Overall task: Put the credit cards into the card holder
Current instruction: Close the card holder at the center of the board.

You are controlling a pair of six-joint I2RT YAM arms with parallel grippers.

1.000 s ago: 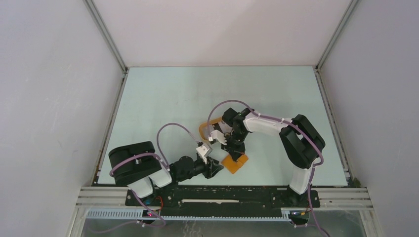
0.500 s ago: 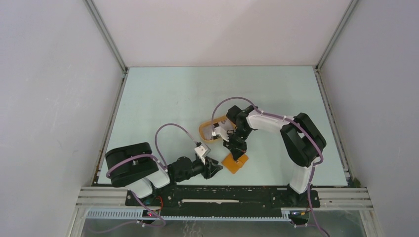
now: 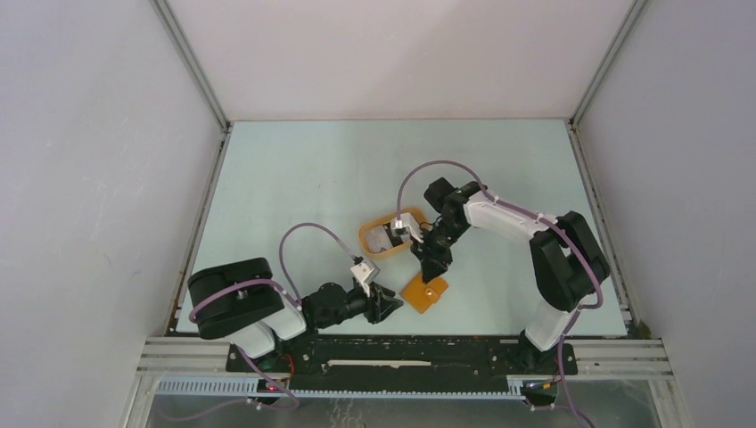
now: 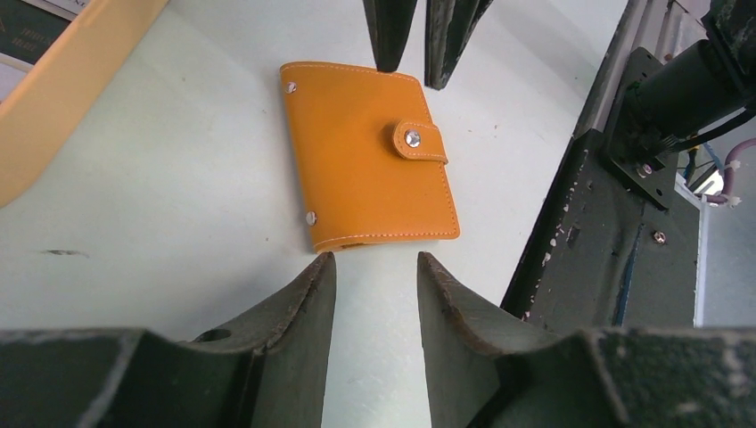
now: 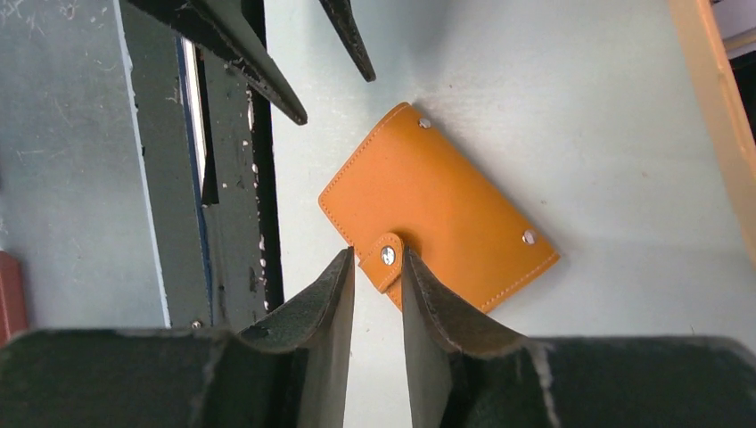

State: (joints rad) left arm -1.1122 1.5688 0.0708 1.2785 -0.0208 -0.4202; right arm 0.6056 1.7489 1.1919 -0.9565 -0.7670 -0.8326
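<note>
The card holder (image 3: 424,292) is an orange leather wallet lying flat and closed near the table's front, its tab snapped (image 4: 419,141). My right gripper (image 3: 434,267) hangs open just above the holder's back edge. In the right wrist view its tips (image 5: 379,256) frame the snap tab (image 5: 385,259) without touching it. My left gripper (image 3: 392,306) lies low at the holder's left side, open and holding nothing, its tips (image 4: 374,260) just short of the holder (image 4: 365,156). The credit cards (image 3: 384,241) lie in the orange tray.
The oval orange rimmed tray (image 3: 364,235) sits just behind and left of the holder; its rim (image 4: 80,80) shows in the left wrist view and again (image 5: 713,98) in the right wrist view. The black base rail (image 4: 579,232) runs along the front edge.
My right gripper has opened from shut and lifted almost straight up, off the card holder. The left arm has hardly moved.
</note>
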